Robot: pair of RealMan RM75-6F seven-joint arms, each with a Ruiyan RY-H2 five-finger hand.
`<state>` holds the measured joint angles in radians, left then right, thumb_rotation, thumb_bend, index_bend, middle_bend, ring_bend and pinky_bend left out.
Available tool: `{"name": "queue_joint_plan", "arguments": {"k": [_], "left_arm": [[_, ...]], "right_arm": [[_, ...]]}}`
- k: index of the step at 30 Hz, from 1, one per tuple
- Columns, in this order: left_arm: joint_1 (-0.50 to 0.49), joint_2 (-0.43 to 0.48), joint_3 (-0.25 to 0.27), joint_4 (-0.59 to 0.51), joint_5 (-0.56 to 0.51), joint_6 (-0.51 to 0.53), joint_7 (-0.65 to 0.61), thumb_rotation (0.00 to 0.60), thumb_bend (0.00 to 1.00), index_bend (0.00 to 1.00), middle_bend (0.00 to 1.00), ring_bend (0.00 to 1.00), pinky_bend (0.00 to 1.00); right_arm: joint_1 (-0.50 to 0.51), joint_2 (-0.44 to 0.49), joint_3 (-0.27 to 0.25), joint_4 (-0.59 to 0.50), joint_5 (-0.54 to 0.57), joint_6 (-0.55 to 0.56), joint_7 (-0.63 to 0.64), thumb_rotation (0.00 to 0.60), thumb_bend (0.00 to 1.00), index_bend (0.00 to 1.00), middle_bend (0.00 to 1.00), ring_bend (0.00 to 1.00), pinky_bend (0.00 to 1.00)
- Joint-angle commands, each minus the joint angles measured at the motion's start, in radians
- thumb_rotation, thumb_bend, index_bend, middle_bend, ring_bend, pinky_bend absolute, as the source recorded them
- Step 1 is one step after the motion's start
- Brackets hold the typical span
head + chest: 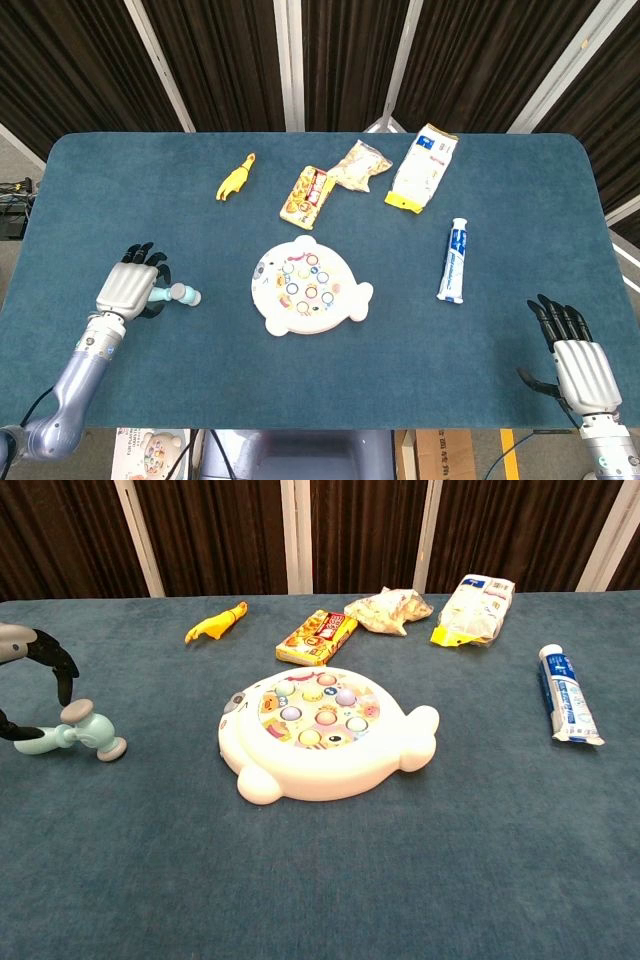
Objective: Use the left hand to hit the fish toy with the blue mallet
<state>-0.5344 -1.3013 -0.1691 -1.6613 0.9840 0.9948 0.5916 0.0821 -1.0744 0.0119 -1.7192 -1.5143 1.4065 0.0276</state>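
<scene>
Mallet [75,732] (light, rigid plastic, probably) lay left of the fish toy [308,286]; left hand [128,287] arched over its handle, fingers apparently unclosed.

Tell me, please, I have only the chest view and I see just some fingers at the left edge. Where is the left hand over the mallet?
Observer: In the head view the left hand covers the end of the handle of the blue mallet; the mallet's head and much of its handle show to the right of it.
Operator: And the right hand? I do not see it at all.
Observer: The right hand is at the near right edge of the table, fingers apart, holding nothing.
</scene>
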Motion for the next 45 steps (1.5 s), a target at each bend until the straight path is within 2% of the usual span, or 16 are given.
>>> {"name": "queue_joint_plan", "arguments": {"k": [1,18,45], "left_arm": [[-0.014,-0.015,0.009,0.030,-0.003,0.003,0.017,0.600,0.38,0.46,0.19,0.00,0.00],[-0.051,-0.097,0.030,0.105,-0.034,0.002,0.005,0.600,0.42,0.49,0.19,0.00,0.00],[-0.080,-0.124,0.057,0.120,-0.087,0.016,0.002,0.600,0.50,0.50,0.20,0.00,0.00]], "right_arm": [[0.000,0.001,0.000,0.000,0.002,-0.001,0.001,0.600,0.23,0.00,0.00,0.00,0.00],[0.000,0.002,0.000,-0.001,0.005,-0.004,0.006,0.600,0.23,0.00,0.00,0.00,0.00],[0.001,0.002,-0.001,0.001,0.001,-0.005,0.008,0.600,0.23,0.00,0.00,0.00,0.00]]}}
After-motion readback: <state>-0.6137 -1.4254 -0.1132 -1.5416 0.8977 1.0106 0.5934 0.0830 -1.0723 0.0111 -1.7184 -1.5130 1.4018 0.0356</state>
